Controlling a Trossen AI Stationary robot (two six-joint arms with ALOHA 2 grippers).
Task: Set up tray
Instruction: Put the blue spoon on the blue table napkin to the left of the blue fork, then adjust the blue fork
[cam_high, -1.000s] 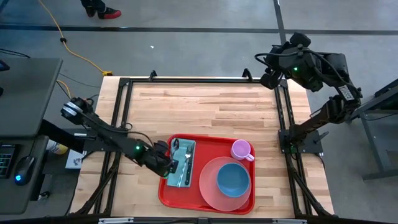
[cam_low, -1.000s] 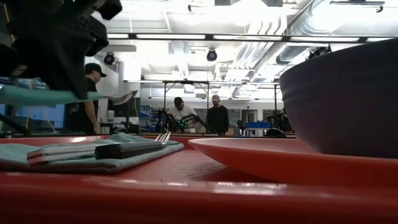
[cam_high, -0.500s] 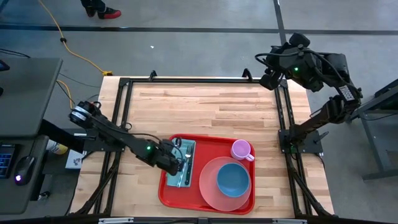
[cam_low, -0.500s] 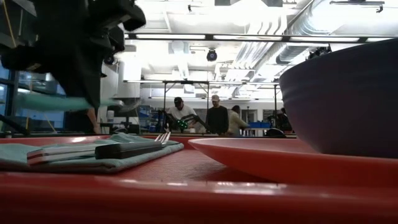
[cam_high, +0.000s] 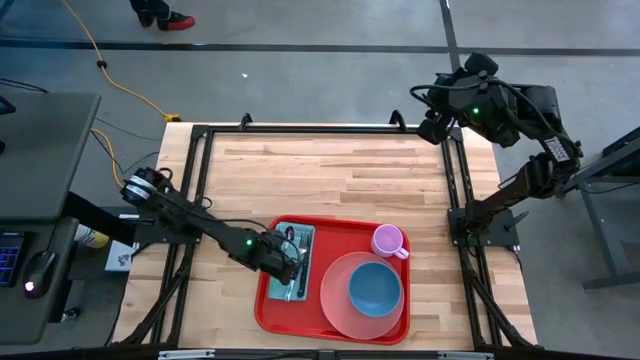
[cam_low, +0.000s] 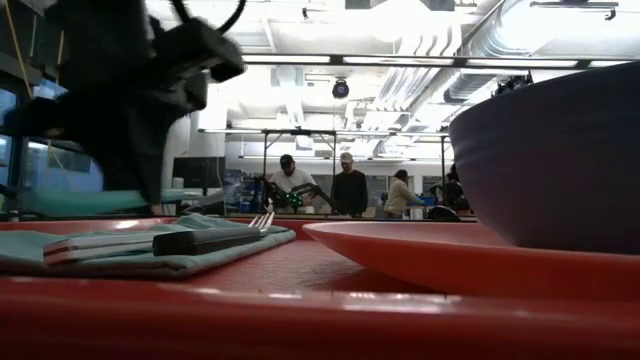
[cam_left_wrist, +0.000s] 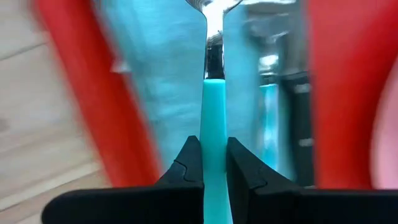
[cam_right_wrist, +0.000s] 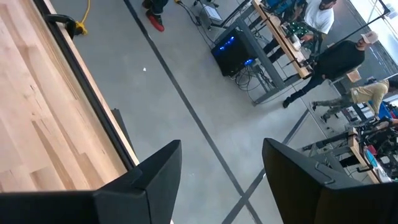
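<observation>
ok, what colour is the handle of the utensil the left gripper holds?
Teal handle, metal above it. Left wrist view shows it best, pinched in the left gripper.

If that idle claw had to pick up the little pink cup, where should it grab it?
Probably by the rim of the pink cup, coming straight down from above. It stands upright with its mouth open, on the red tray, and the pink plate crowds one side.
</observation>
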